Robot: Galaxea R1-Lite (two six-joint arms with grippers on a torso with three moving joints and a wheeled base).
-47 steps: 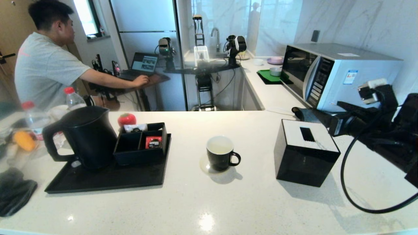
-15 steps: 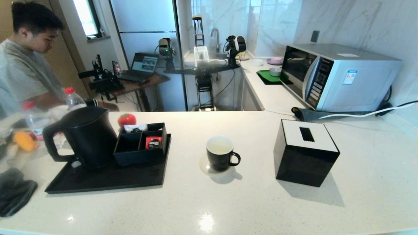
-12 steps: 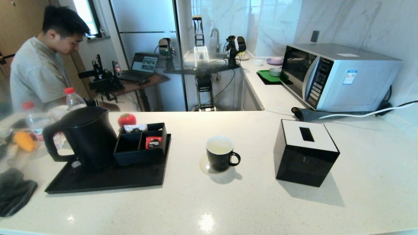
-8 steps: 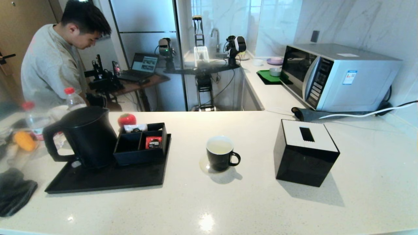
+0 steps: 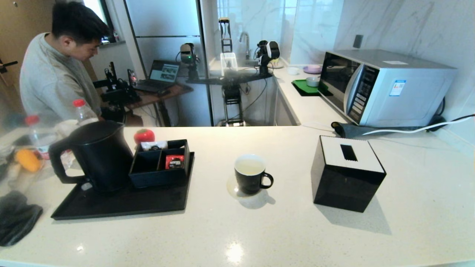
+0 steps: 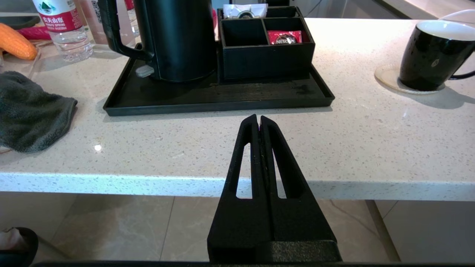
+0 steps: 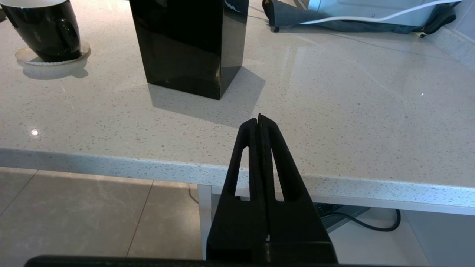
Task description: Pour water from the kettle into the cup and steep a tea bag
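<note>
Neither arm showed from the head; both the left claw (image 6: 259,119) and right claw (image 7: 259,118) hung closed, empty, before the bench (image 5: 297,230) edge. No tea bag could be made out near the cup (image 5: 251,178); the kettle (image 5: 99,155) top was cut off in the left wrist view.

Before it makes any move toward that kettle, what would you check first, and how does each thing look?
1. Kettle upright on the black tray, handle free: ok.
2. Cup upright on its coaster, apart from the tissue box: ok.
3. Left claw shut and empty, at the counter's edge: not ok for grasping; must open.
4. Right claw shut and empty, also at the counter's edge: ok, parked.
5. Tea bag located: cannot tell; only a red sachet shows clearly in the compartment box.
6. Water in the kettle: cannot tell.
</note>
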